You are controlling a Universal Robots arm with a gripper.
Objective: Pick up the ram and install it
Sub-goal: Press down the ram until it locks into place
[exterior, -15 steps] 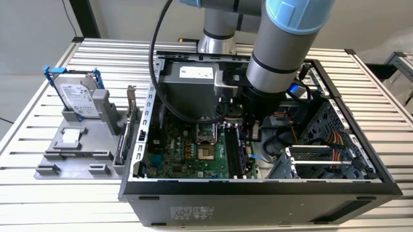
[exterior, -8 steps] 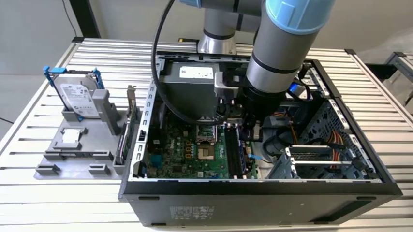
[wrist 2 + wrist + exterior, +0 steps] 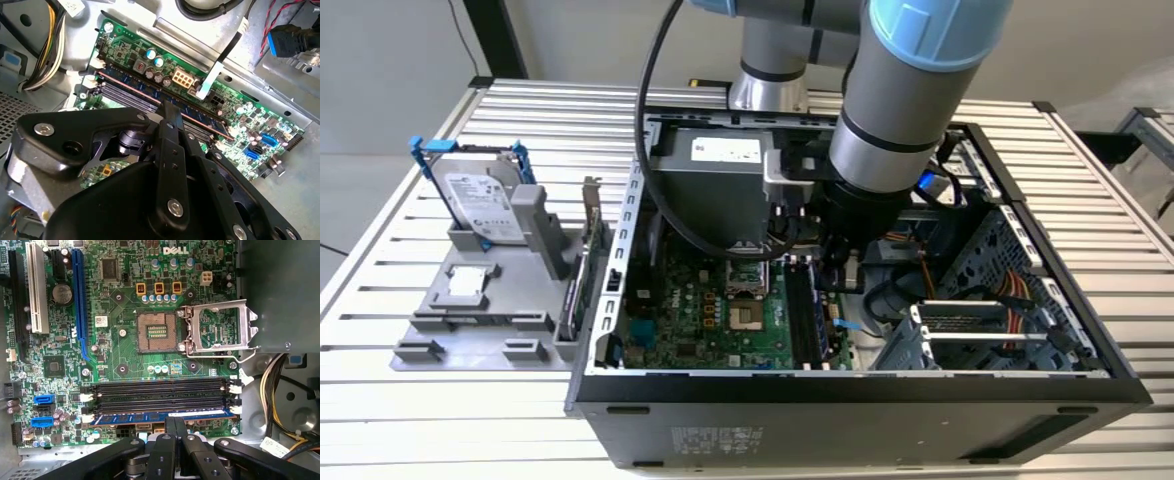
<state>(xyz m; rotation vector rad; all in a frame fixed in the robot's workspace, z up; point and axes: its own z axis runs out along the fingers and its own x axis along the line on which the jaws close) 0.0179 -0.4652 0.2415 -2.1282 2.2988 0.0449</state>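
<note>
The table (image 3: 440, 420) is ribbed bare metal; the claw (image 3: 175, 427) matt black plastic; the ram (image 3: 160, 417) glossy blue board; the motherboard (image 3: 125, 355) glossy green.

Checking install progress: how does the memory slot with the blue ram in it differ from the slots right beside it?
The ram fills the memory slot nearest the gripper; the neighbouring slots are bare. That slot shows a blue board with dark chips; the neighbours show only dark channels. The gripper's fingers sit at the ram's edge, not at the neighbours. All run parallel, with white latches at their ends.
</note>
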